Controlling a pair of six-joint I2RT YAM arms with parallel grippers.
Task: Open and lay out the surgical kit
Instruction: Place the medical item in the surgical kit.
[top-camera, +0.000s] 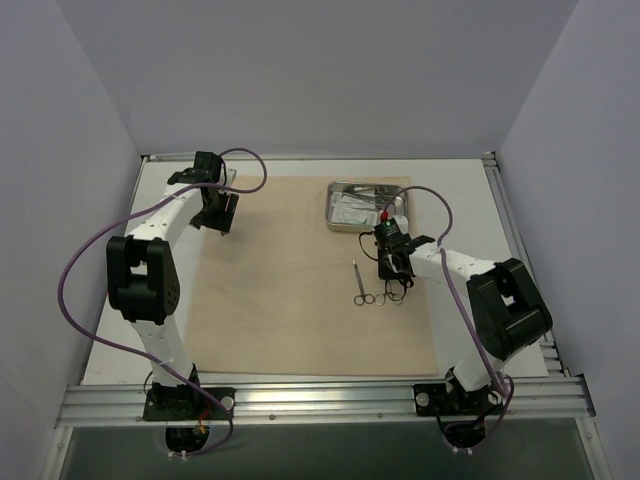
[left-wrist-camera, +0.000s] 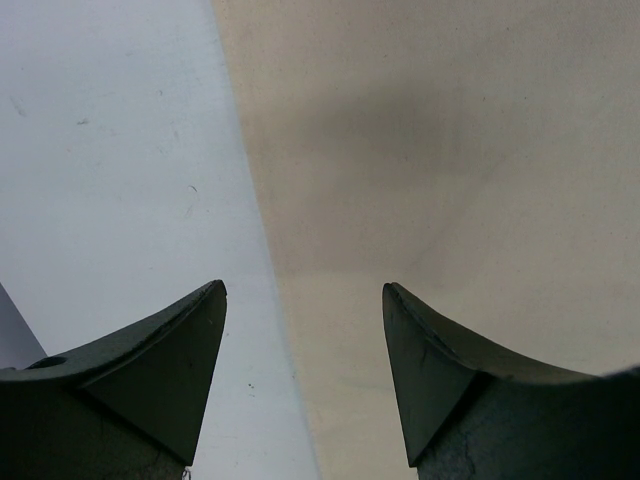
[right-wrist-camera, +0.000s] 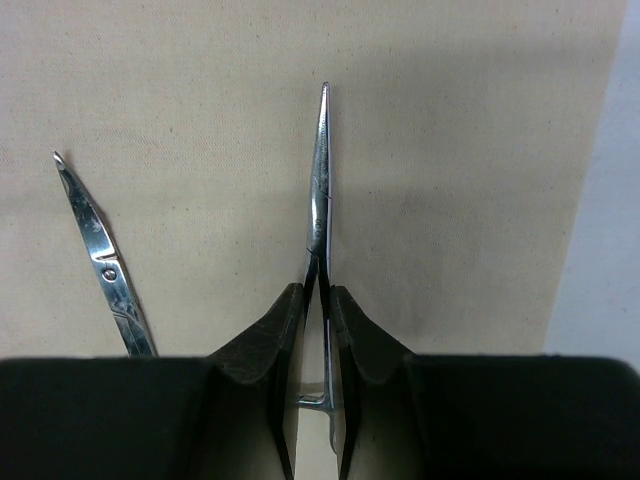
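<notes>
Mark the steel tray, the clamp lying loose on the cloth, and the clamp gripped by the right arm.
steel tray (top-camera: 331, 208), top external view, on its left rim.
loose clamp (top-camera: 357, 280), top external view, midway along its shaft.
held clamp (right-wrist-camera: 320, 170), right wrist view, on its straight front part.

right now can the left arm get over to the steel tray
Probably yes. The left pincer is open and empty, and only bare cloth lies between it and the tray. The right pincer, shut on a clamp, is close by the tray and may crowd it.
</notes>
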